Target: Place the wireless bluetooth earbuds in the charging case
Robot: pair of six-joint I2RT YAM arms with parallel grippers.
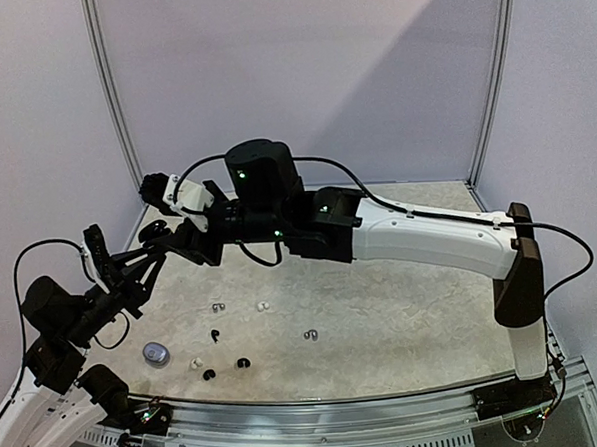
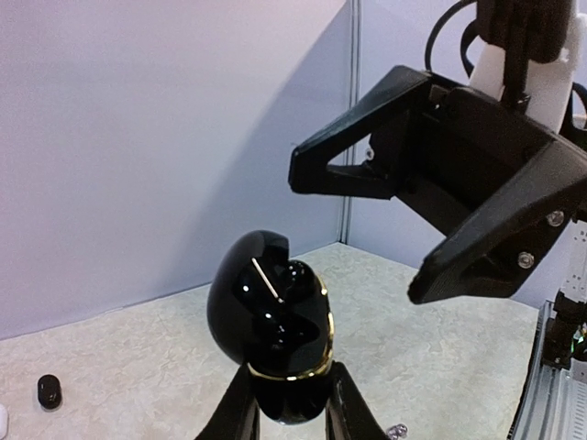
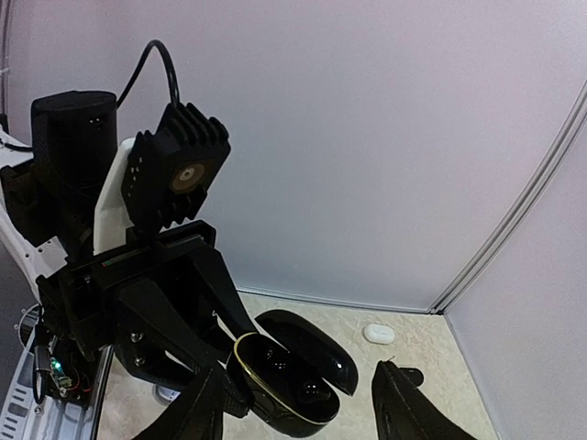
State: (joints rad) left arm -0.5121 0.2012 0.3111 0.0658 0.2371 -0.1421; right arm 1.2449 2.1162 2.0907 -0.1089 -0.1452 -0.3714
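The pale, stone-look table (image 1: 403, 308) had plain grey walls (image 1: 300, 63) behind it. The right arm (image 1: 429, 239) was stretched a long way across the table, over to the far left corner. The left arm (image 1: 63, 316) pointed up from its base to the same spot, so the two met there, high above the table.

The right gripper (image 2: 353, 229) was partly open. Nothing showed between its fingers, and it hung just beside the case without touching it. The left gripper (image 2: 289, 390) was closed tight on the bottom of the black charging case (image 2: 275, 312). The case was shiny with a gold rim, and its lid stood open. The left fingers hid its lower part. I could not tell if any bud sat inside.

A small silver case (image 1: 156, 353) lay on the table near the left arm. A small white case (image 3: 379, 334) lay by the far wall.

The earbuds (image 1: 244, 364) lay loose on the table, well apart from the held case. Among them were a white bud (image 1: 263, 306), a black bud (image 1: 215, 335) and a silvery bud (image 1: 309, 334).
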